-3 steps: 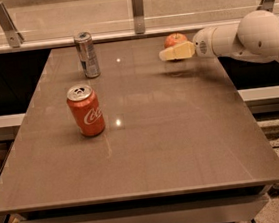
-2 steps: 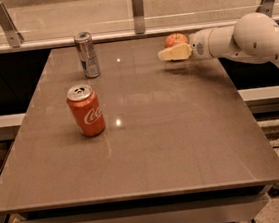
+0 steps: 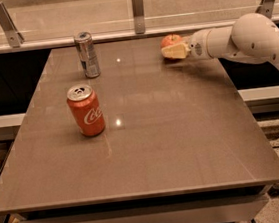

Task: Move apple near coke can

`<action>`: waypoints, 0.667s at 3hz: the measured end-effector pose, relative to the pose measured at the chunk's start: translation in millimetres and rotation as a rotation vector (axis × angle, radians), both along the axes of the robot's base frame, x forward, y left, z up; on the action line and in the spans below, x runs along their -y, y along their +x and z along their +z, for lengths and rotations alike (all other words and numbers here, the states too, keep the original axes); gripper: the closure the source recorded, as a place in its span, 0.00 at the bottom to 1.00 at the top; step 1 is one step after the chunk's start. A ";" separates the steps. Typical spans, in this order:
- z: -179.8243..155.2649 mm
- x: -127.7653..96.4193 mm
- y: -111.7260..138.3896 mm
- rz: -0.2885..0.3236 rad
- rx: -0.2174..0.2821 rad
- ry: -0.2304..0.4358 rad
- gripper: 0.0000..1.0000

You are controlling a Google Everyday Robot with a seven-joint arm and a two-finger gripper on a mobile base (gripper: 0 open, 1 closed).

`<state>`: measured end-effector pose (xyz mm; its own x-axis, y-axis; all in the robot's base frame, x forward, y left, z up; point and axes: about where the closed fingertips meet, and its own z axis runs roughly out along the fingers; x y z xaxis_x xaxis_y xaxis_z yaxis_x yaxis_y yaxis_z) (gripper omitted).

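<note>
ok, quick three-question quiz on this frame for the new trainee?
1. Fill in: behind the coke can, nearer the table's far edge, stands a slim ___ can.
2. The gripper is: A) at the apple, far right of the table; B) over the coke can; C) at the table's near edge.
3. True or false: the apple touches the coke can.

Key: 1 silver, the silver can; 2 A; 3 false, they sit well apart.
</note>
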<state>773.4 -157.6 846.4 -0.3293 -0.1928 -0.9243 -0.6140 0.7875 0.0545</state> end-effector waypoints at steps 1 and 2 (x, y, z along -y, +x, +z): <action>-1.3 -2.6 0.3 0.004 -0.002 0.001 0.86; -2.6 -5.4 0.7 0.008 -0.004 0.002 1.00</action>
